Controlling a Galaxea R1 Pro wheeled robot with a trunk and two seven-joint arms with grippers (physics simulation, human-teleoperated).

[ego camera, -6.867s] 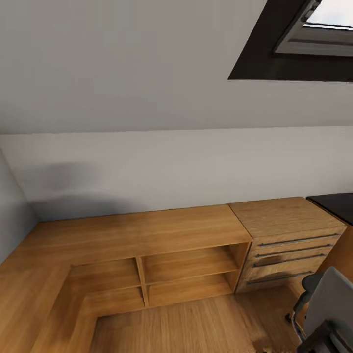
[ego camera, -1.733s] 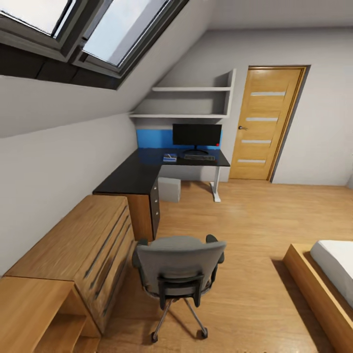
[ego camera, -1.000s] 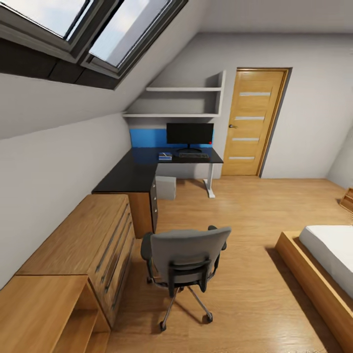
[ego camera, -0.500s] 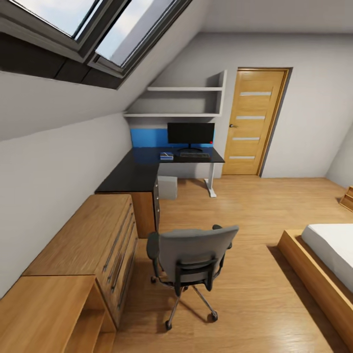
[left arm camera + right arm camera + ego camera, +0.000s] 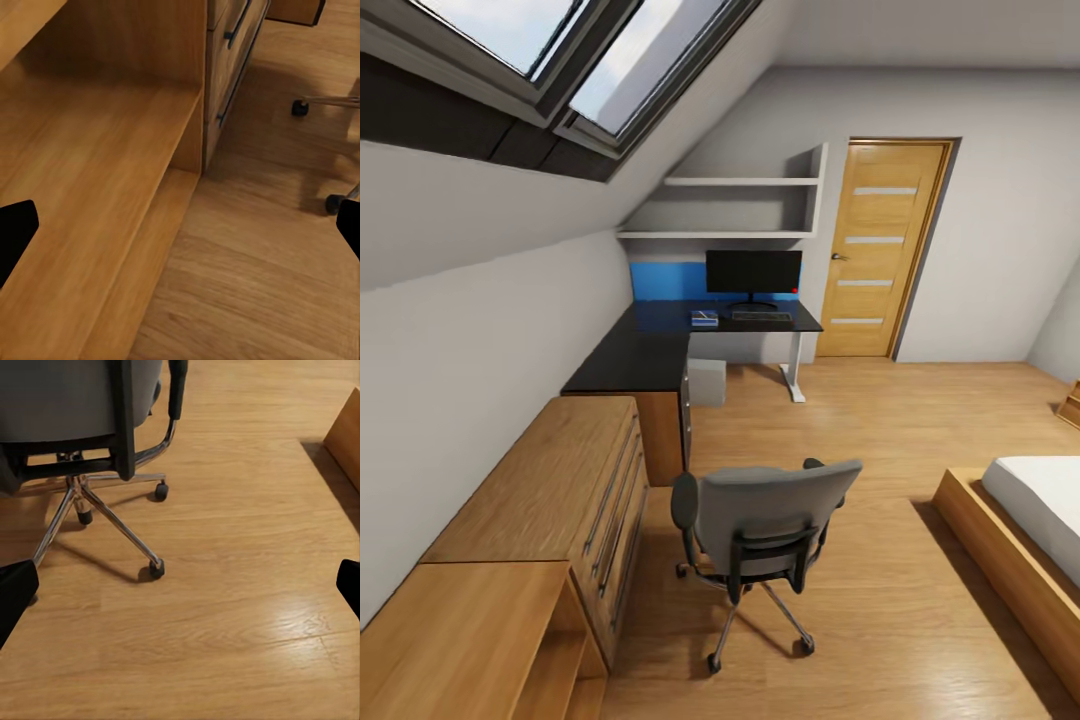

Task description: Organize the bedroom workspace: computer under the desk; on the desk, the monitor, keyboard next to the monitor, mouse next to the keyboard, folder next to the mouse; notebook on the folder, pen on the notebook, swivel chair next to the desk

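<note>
The robot faces the swivel chair (image 5: 765, 515) — folder unseen; both grippers spread, empty; next, approach the far desk (image 5: 660, 345).

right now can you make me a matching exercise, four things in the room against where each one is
Things:
1. grey swivel chair
2. black monitor
3. small grey computer box
4. white mattress

Places:
A. on the black desk
B. on the wooden bed frame
C. on the floor under the desk
D. on the open floor beside the wooden drawer chest

Pairs: 1-D, 2-A, 3-C, 4-B
</note>
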